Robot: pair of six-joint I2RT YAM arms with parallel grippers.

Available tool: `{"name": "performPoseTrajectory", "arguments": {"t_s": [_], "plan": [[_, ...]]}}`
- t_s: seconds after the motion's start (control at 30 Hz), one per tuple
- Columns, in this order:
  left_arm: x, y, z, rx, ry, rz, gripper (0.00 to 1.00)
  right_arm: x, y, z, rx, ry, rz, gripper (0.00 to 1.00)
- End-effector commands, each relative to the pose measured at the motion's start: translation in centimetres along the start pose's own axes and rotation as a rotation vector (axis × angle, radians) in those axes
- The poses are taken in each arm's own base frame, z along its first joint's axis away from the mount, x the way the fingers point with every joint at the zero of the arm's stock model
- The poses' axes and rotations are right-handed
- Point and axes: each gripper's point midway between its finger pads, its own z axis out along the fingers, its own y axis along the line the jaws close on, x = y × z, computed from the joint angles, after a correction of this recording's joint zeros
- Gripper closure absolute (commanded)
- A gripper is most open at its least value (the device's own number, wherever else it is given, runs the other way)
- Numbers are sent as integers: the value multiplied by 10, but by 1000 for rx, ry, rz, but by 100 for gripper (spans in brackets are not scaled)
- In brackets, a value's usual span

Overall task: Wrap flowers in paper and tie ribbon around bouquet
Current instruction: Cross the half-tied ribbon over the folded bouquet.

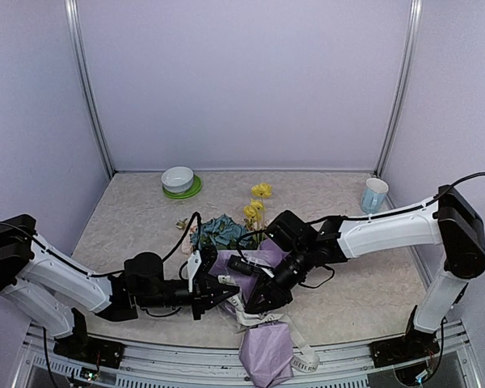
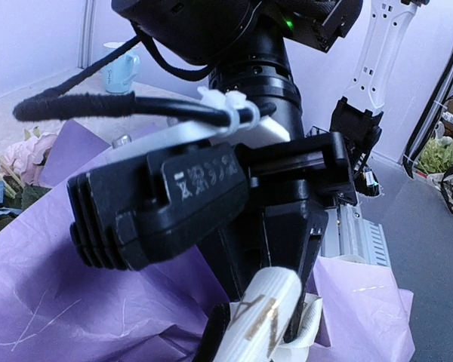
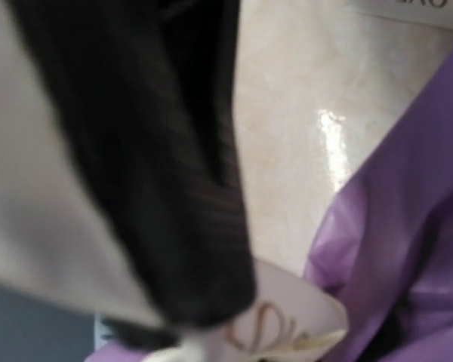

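The bouquet (image 1: 263, 343) lies between my arms. Its lilac paper (image 2: 75, 302) cone hangs over the table's front edge. Its flowers (image 1: 220, 230), blue and yellow heads, point to the back. The cream ribbon (image 1: 250, 318) with dark lettering crosses the cone, and one end trails at the front right. My left gripper (image 1: 220, 289) sits at the cone's left side, shut on the ribbon (image 2: 266, 317). My right gripper (image 1: 256, 305) comes down from the right onto the same strip. One dark finger (image 3: 189, 226) fills the right wrist view, with ribbon (image 3: 294, 328) against it, and its gap is hidden.
A white bowl on a green plate (image 1: 179, 180) stands at the back left. A pale blue cup (image 1: 374, 194) stands at the back right. The metal rail of the table's front edge (image 1: 145, 349) runs under the bouquet's narrow end.
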Motion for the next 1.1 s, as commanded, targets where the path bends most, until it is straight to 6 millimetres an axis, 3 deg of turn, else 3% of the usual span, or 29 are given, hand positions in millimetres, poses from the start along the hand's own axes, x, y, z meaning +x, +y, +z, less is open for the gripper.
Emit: {"name": "performPoseTrajectory", "arguments": {"t_s": [0.0, 0.17, 0.37, 0.43, 0.53, 0.73, 0.83, 0.93, 1.07], "plan": [[0, 4, 0, -9, -22, 2, 100, -3, -3, 4, 1, 2, -61, 81], [2, 6, 0, -4, -18, -13, 100, 2, -4, -1, 34, 3, -116, 75], [3, 8, 1, -1, -11, -20, 100, 18, -13, 7, 72, 64, -116, 68], [2, 8, 1, 3, -12, -22, 100, 24, -19, 6, 101, 97, -115, 69], [2, 8, 1, 4, -10, -22, 100, 24, -28, 0, 168, 133, -118, 85], [3, 9, 1, 3, -7, -25, 100, 13, -36, -16, 281, 147, -129, 75], [3, 9, 2, 3, -8, -24, 100, 0, -20, -18, 216, 113, -156, 75], [4, 9, 2, 5, -5, -22, 100, 7, 3, -10, 57, 109, -179, 72], [5, 9, 2, 5, -1, -26, 100, 15, 7, 4, -40, 100, -165, 69]]}}
